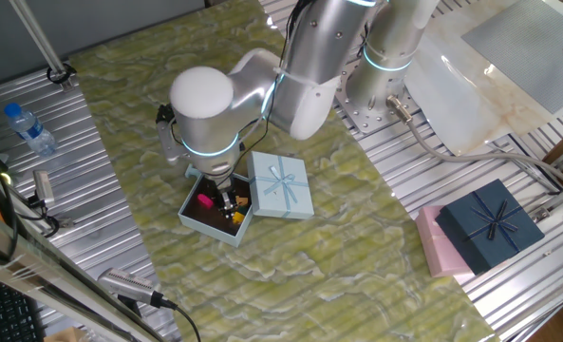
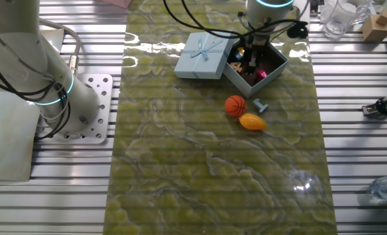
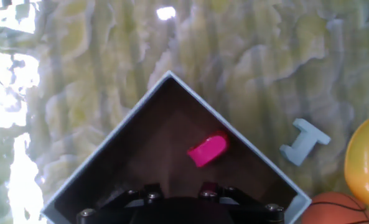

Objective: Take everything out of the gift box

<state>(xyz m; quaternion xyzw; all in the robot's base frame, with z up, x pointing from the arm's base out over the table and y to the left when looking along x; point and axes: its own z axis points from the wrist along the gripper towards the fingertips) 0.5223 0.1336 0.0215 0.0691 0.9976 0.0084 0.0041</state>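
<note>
**Reaching in for the next toy**

Our tool (image 1: 228,204) hangs inside the gift box (image 1: 194,218); its jaws are partly open. We should centre over the magenta piece (image 3: 207,150), clear of the walls. Basketball (image 2: 235,105) and mango (image 2: 252,121) already lie on the table (image 2: 200,176).

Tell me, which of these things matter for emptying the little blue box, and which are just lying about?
Job: gift box, its lid, magenta piece still inside, basketball, mango-like fruit, pale-blue piece already out.
Lying about: navy box, pink box, water bottle.
</note>
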